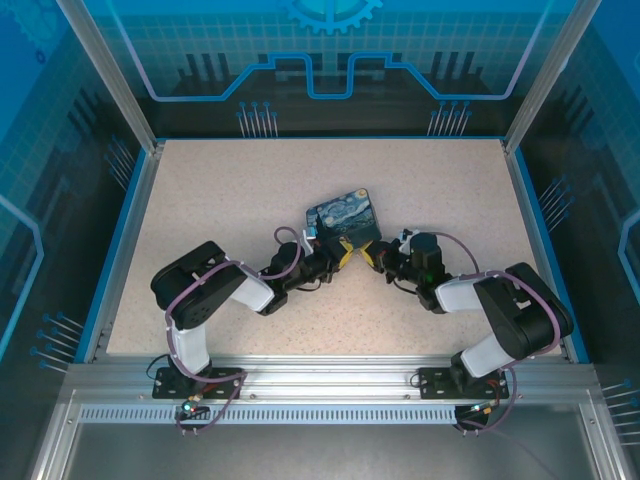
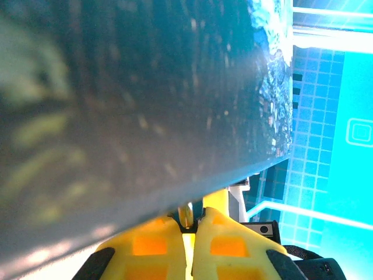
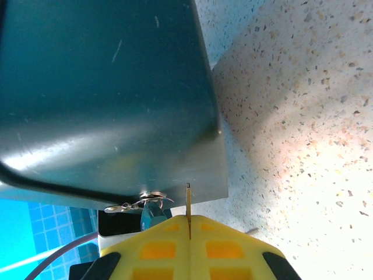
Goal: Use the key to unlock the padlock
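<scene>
The Starry Night box (image 1: 345, 222) lies near the middle of the worktop (image 1: 230, 180), with bare surface toward every edge. At the box's near edge hangs the padlock (image 3: 145, 200). Just beside it, the right gripper (image 3: 189, 221) pinches the key (image 3: 188, 201), fingers pressed together. The left gripper (image 2: 189, 233) is under the box edge; its fingers (image 2: 151, 245) leave only a thin slit.

No readable text, labels, brands or numbers on any surface.
</scene>
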Tool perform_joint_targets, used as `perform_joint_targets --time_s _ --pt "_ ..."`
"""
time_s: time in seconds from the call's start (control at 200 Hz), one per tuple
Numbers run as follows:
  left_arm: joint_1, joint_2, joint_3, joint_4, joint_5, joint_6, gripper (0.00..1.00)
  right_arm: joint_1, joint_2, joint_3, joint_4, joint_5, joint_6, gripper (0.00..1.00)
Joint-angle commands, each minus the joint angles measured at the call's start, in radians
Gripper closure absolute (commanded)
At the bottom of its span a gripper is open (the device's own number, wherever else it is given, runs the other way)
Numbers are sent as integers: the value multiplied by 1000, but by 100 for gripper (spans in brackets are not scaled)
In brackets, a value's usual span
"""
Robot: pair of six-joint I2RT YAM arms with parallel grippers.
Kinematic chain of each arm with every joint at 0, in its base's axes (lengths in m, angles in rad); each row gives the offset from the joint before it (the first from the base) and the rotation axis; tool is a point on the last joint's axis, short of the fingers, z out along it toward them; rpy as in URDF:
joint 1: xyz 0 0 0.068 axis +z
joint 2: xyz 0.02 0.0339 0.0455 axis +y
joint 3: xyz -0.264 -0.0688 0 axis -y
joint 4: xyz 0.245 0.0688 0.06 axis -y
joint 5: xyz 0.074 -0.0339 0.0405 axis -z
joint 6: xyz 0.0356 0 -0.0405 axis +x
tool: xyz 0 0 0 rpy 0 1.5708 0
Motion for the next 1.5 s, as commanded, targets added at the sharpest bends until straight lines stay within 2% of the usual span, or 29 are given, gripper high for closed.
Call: perform_joint_targets --time_s 0.0,0.22,0.425,0.595,0.815,1.005,1.166,1.291,1.391,1.496 --pt "-5 -32 21 83 15 -12 100 -13 -18 -16 6 -29 -21 100" --pt "5 -24 25 42 18 21 100 -60 -93 -47 -26 -134 -106 100" --pt "25 14 8 -30 51 95 100 -135 -178 -16 -134 -354 -274 100" --pt "29 38 -8 -75 63 134 100 -157 -240 38 -258 -476 -419 100" --pt "37 7 -7 -155 82 204 100 -185 -301 61 -411 -535 -559 100" --pt "48 -5 -11 -152 102 215 100 -196 -308 42 -411 -555 -583 100" --pt "55 -57 -20 -177 140 242 84 -196 -330 55 -461 -573 -649 100" --pt "70 -139 -14 -227 185 269 65 -196 -333 69 -487 -606 -683 100" --pt "84 -210 39 -345 245 324 52 -192 -338 81 -517 -616 -712 100" --pt "85 -273 142 -551 321 435 43 -185 -337 91 -521 -613 -719 100"
